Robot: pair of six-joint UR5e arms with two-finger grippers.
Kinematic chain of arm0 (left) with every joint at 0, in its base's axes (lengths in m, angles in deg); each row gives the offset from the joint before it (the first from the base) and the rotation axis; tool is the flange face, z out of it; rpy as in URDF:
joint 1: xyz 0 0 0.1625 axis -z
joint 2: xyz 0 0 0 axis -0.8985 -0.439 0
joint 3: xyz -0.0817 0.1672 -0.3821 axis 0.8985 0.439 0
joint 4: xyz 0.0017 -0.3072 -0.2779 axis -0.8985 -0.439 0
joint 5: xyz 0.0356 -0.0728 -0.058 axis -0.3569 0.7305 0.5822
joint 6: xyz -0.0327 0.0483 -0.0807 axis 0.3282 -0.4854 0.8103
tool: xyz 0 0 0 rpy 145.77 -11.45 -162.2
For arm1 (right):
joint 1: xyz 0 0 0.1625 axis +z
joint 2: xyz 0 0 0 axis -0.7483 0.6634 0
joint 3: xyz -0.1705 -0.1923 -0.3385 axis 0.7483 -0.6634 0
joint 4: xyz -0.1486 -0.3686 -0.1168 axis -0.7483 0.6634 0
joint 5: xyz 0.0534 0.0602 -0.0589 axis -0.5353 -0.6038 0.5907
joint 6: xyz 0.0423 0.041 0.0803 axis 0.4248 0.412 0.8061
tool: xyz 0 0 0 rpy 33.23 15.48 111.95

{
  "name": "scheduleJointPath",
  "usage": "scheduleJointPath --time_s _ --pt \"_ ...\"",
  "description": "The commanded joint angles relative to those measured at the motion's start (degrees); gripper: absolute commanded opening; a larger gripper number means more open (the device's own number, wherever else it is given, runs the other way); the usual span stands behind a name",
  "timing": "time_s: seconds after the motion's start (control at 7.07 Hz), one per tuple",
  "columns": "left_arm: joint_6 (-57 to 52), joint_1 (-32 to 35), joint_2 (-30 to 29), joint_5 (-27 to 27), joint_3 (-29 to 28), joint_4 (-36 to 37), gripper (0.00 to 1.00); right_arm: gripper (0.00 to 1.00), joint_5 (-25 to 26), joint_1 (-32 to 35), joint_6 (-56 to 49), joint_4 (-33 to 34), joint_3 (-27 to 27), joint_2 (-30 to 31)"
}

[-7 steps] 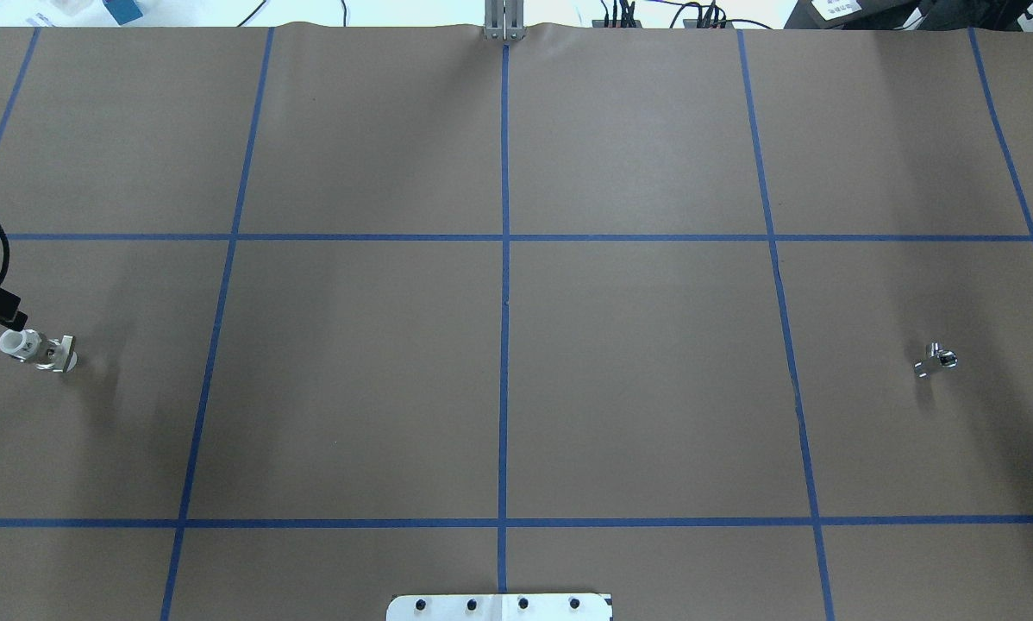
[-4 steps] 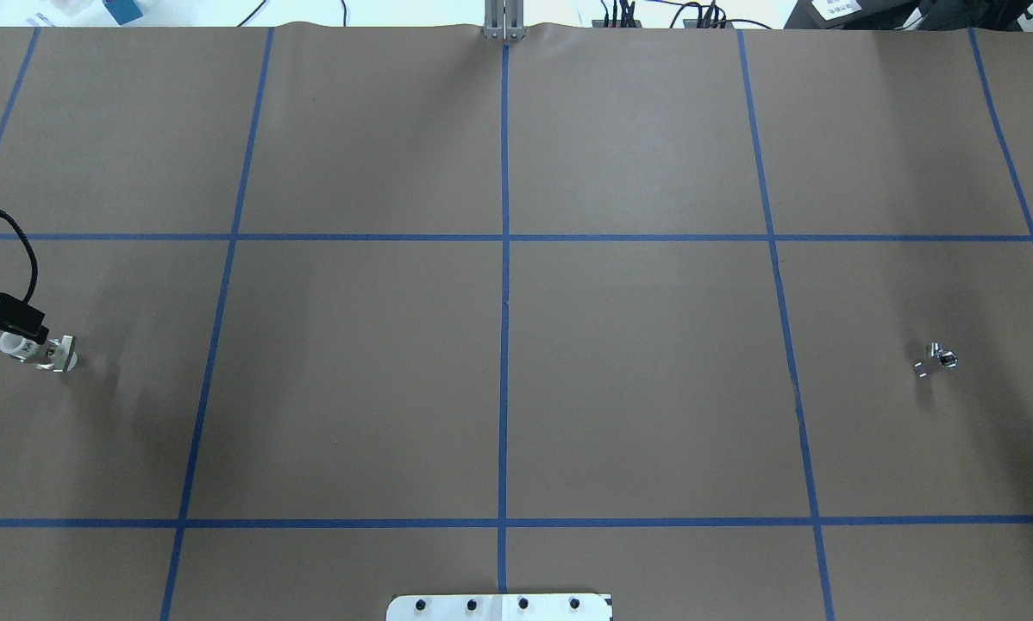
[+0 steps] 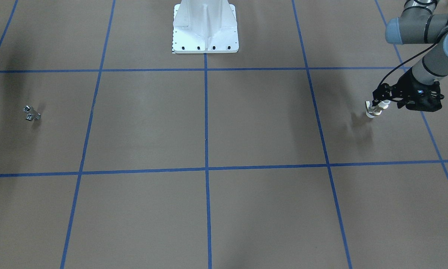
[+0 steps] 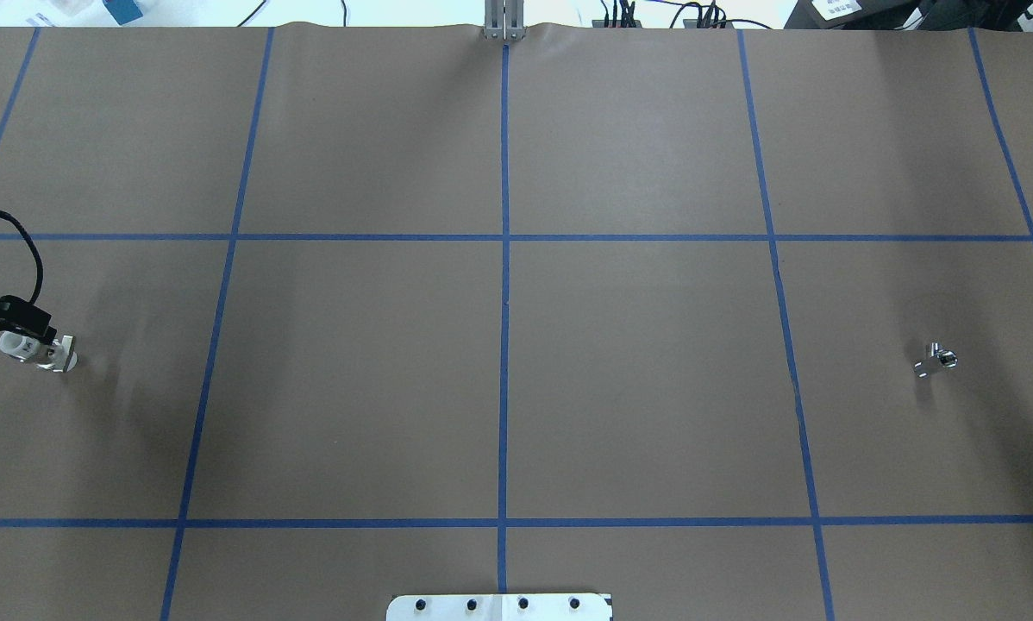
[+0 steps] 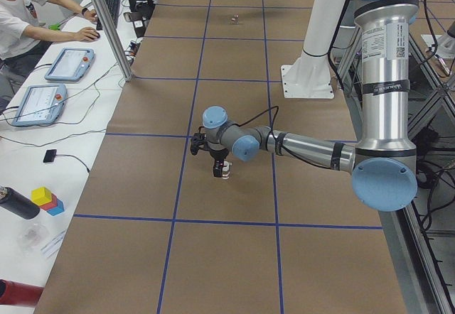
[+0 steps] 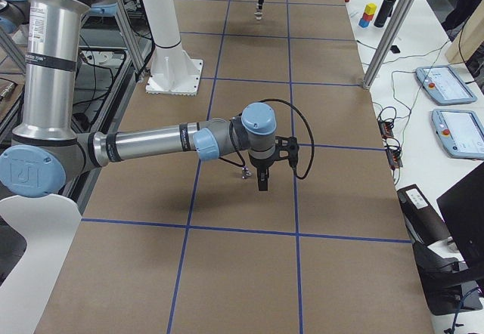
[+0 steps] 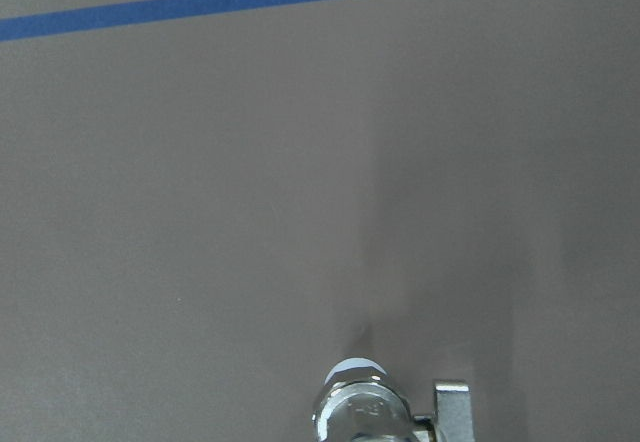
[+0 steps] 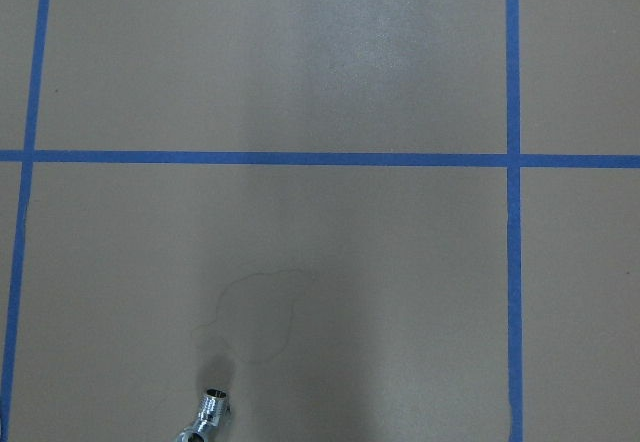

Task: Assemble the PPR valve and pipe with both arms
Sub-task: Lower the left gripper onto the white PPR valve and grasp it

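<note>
The PPR valve (image 4: 40,353) lies on the brown paper at the table's far left, white ends and a silvery middle; it also shows in the front view (image 3: 373,110) and at the left wrist view's bottom edge (image 7: 364,412). My left gripper (image 4: 23,332) hangs low right over its white end, fingers apart, open. The pipe (image 4: 936,360), a tiny chrome fitting, lies alone at the far right (image 3: 31,113) and low in the right wrist view (image 8: 207,414). My right gripper (image 6: 262,181) shows only from the side, just beside the pipe; I cannot tell its state.
Blue tape lines divide the table into squares. The white robot base (image 3: 204,28) stands mid-table at the robot's edge. A person sits at a side desk with tablets (image 5: 67,65). A metal post (image 5: 106,26) rises at the table's far edge.
My left gripper has come down a little, now covering more of the valve's white end. Valve and pipe have not moved.
</note>
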Motion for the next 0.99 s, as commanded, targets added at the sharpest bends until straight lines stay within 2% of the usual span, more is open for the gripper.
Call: scheduleJointPath --time_s 0.0,0.28,0.57,0.71,0.85 --pt "1.01 -0.03 0.0 1.0 -0.01 0.04 0.38 1.0 -0.13 -0.1 0.01 0.0 0.0 0.0" --pt "1.19 -0.03 0.09 4.23 0.34 0.48 0.0 1.0 -0.22 -0.19 0.1 0.0 0.0 0.0" --pt "1.28 -0.03 -0.35 4.77 0.69 1.1 0.0 1.0 -0.31 -0.19 0.1 0.0 0.0 0.0" --pt "1.37 0.23 -1.22 7.91 1.91 2.32 0.0 1.0 -0.31 -0.19 0.1 0.0 0.0 0.0" --pt "2.5 0.23 -3.84 7.77 5.05 7.64 0.0 1.0 -0.22 -0.36 0.1 0.0 0.0 0.0"
